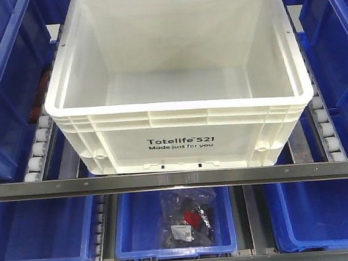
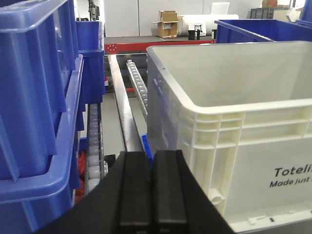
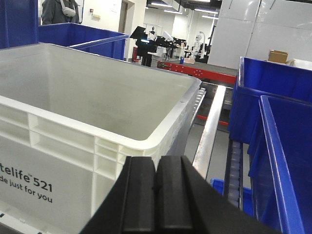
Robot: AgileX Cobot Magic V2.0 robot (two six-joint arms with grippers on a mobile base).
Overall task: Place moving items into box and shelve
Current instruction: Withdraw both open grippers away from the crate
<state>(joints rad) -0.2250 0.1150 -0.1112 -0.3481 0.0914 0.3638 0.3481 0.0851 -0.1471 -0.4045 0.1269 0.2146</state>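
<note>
The white box (image 1: 181,136), printed "Totelife 521", sits on the shelf's roller tracks between blue bins. The part of its floor that shows is bare. The moving items are out of view. My left gripper (image 2: 152,155) is shut, pads pressed together with nothing between them, low by the box's (image 2: 253,146) front left corner. By the front right corner of the box (image 3: 63,146) my right gripper (image 3: 156,161) is shut too and holds nothing. Neither gripper touches the box.
Blue bins (image 1: 0,85) (image 1: 340,59) flank the box on both sides. A metal rail (image 1: 179,180) runs across the shelf front. Below it, a middle blue bin (image 1: 131,233) holds a clear bag of dark and red parts (image 1: 185,219). Roller tracks (image 1: 39,146) (image 1: 327,129) run alongside.
</note>
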